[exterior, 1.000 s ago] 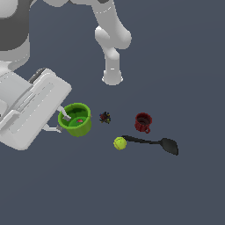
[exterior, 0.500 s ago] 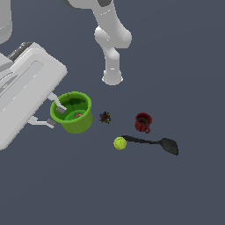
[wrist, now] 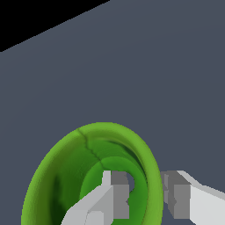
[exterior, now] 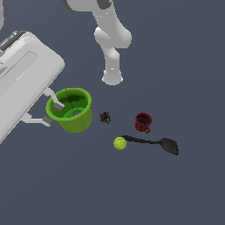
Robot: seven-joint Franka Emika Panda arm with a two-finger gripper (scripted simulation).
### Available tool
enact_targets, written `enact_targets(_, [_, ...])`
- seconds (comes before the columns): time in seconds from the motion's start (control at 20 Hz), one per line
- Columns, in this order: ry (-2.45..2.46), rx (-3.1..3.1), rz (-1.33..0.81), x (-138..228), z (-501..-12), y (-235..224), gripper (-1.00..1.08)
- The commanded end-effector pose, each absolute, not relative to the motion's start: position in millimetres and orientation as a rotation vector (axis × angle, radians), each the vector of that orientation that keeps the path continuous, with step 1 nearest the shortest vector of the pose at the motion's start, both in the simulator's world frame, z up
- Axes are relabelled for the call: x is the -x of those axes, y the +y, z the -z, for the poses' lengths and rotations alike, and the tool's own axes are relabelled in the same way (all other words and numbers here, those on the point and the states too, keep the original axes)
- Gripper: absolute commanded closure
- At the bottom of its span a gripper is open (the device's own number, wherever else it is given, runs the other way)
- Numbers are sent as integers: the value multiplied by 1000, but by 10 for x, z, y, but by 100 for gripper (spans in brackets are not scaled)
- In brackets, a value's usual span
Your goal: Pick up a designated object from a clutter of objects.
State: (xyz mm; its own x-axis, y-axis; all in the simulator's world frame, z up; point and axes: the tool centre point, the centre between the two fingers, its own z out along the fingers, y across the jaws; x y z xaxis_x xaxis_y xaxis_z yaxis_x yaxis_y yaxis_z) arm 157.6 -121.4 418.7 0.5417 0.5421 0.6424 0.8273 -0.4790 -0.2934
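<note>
The bright lime-green cup [exterior: 75, 115] with a darker green inside sits at the exterior view's left, tilted. My gripper [exterior: 52, 113] is shut on its rim, one finger [exterior: 57, 105] inside and one outside the wall. In the wrist view the cup [wrist: 61, 176] fills the lower part, and my gripper [wrist: 147, 193] pinches its rim. A small red spot shows inside the cup. The rest of the clutter lies to the exterior view's right: a tiny dark object [exterior: 104, 117], a dark red mug [exterior: 143, 122], a yellow-green ball [exterior: 120, 143] and a black long-handled spoon [exterior: 154, 143].
The arm's white base column [exterior: 112, 74] stands behind the clutter. My large white wrist housing [exterior: 22, 79] covers the exterior view's upper left. The dark grey floor [exterior: 132, 189] surrounds everything.
The cup has risen with my gripper and looks larger and more tilted. The wrist housing has shifted upward. The mug, ball, spoon and dark object have not moved.
</note>
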Motion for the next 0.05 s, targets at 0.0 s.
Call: enact_targets(0.0, [-1103,2195,638,-1582,-4214,-1211,108])
